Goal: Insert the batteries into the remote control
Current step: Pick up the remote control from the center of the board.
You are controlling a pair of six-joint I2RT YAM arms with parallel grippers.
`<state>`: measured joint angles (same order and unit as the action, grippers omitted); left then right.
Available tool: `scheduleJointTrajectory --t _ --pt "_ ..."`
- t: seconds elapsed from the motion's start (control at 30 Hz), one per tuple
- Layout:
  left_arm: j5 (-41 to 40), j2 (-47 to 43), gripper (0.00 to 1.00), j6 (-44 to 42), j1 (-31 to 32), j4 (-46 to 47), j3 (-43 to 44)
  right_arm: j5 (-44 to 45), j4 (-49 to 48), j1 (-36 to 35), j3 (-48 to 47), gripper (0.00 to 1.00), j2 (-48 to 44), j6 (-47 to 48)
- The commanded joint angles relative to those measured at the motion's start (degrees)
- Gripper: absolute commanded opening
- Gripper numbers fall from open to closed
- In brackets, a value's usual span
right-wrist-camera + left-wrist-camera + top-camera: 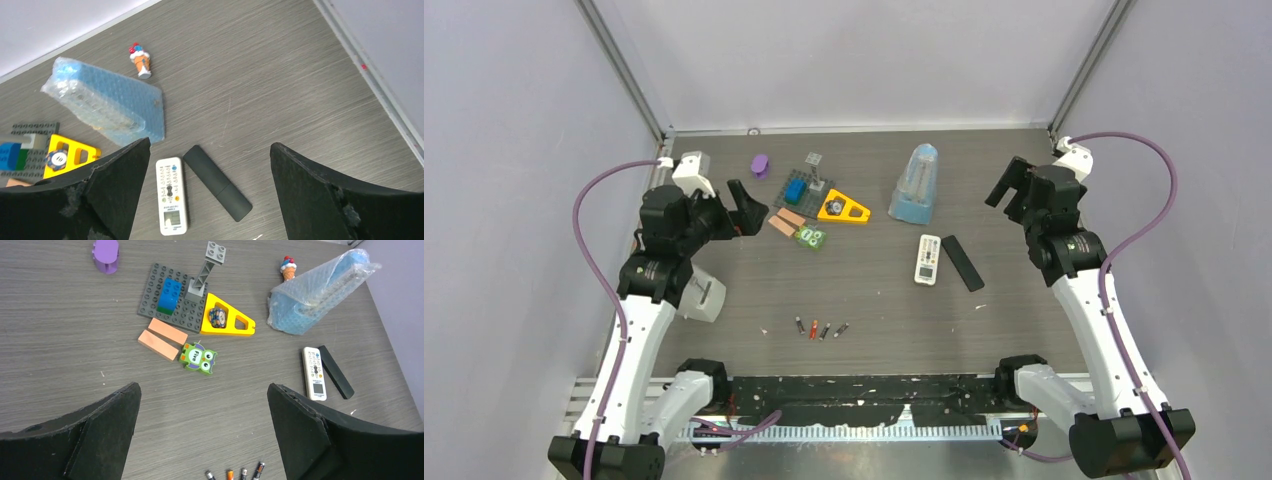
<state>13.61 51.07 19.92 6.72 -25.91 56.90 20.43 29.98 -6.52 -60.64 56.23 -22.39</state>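
Left claw [202, 387] and right claw [210, 145] gape empty; batteries [821, 328] lie apart from remote control [927, 259].

Far across the grey surface [884, 300], left to right: purple plastic cylinder [760, 165], grey studded baseplate [187, 315], yellow triangular plate [227, 330], bubble-wrapped blue block [914, 185].

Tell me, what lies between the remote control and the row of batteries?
Nothing lies there. In the top view only bare grey table separates the remote control from the four batteries.
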Motion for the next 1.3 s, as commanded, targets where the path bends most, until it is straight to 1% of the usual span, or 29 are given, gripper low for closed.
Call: scheduleJointTrajectory --t 0.0,0.2,0.3,0.4,0.5,0.63,0.67,0.7,0.8,0.87,0.97,1.03,1.27 --pt "-0.6 -0.8 1.0 1.3 -0.1 2.0 -0.1 -5.3 0.2 0.1 -1.1 0.95 -1.9 1.2" --pt "0.0 -0.4 1.0 1.9 -0.5 -0.7 0.9 -11.3 4.3 0.1 2.5 0.94 -3.8 1.2" --pt "4.5 0.3 0.99 2.3 -1.2 -1.6 2.4 -13.5 4.4 0.0 5.7 0.91 -5.9 -0.4" --pt "7.0 0.8 1.0 2.6 -1.3 -2.2 2.9 -15.6 3.0 -0.4 10.4 0.88 -7.7 -3.3" --pt "13.8 -0.9 1.0 2.0 -1.2 2.9 -1.3 -15.1 2.5 -3.2 12.5 0.83 -7.1 -4.5" --pt "15.9 -3.1 0.99 4.8 -1.2 6.6 -6.3 -6.2 3.3 -12.1 12.3 0.84 -3.2 -6.2" --pt "16.1 -3.6 0.99 5.3 -1.2 6.9 -7.0 -5.2 3.2 -14.9 12.3 0.85 -1.6 -7.3" --pt "16.2 -3.9 1.0 5.5 -1.3 7.2 -7.8 -3.7 2.9 -16.2 12.4 0.85 -0.6 -7.8" --pt "14.6 -4.7 1.0 6.0 -1.2 7.9 -9.3 0.1 1.1 -22.4 12.5 0.89 4.5 -11.0" --pt "12.1 -5.6 1.0 7.3 -1.3 9.1 -10.8 2.7 -0.1 -25.5 12.4 0.92 8.0 -12.6" --pt "10.5 -6.7 1.0 7.3 -1.2 9.7 -11.9 5.3 -1.4 -28.7 11.7 0.95 13.7 -14.9" --pt "9.6 -7.7 0.99 7.3 -1.2 9.6 -12.6 5.1 -3.0 -29.2 11.4 0.97 16.8 -15.1" --pt "10.0 -9.1 1.0 7.1 -1.3 10.9 -15.1 4.9 -6.3 -29.3 10.5 0.98 25.2 -15.6"
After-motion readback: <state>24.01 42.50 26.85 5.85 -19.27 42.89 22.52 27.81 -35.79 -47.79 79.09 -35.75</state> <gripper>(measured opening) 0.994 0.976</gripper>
